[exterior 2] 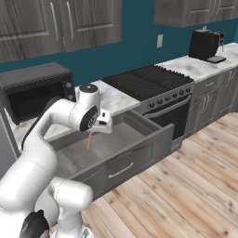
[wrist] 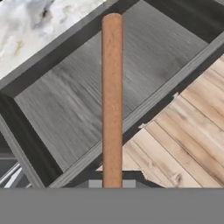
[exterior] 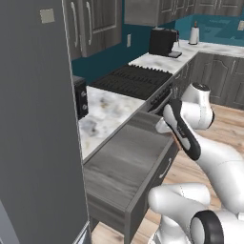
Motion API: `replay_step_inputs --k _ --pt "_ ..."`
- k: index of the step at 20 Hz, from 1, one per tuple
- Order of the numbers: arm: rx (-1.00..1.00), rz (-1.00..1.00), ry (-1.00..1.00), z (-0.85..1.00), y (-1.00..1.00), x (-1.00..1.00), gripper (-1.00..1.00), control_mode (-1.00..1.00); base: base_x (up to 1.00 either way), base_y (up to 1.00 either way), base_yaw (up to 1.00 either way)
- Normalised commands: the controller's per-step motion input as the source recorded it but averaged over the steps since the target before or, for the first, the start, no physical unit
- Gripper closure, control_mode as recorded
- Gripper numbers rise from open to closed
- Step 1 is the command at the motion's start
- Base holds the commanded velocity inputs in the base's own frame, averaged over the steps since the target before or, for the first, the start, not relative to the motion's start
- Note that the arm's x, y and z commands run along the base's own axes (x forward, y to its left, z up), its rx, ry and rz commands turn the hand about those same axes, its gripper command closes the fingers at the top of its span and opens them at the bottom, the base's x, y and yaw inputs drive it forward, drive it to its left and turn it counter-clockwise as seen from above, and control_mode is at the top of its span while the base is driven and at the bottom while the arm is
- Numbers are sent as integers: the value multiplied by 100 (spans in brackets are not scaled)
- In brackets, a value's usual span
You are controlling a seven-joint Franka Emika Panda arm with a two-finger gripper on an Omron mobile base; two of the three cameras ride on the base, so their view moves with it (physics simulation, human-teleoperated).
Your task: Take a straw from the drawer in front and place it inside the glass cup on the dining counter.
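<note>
The straw (wrist: 112,100) is clenched in the hand (wrist: 112,183) above the drawer (wrist: 65,105); it should probably be lifted straight.

No text, label, brand, number or sign can be read on anything in these views.

level straw (wrist: 112,100) above open drawer (exterior 2: 139,153)
</note>
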Motion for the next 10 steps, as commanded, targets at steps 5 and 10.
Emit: replay_step_inputs --k 5,10 --pt "0 0 -13 36 -29 -40 100 -100 0 0 0" --pt "0 0 -11 5 -7 -40 100 -100 0 0 0"
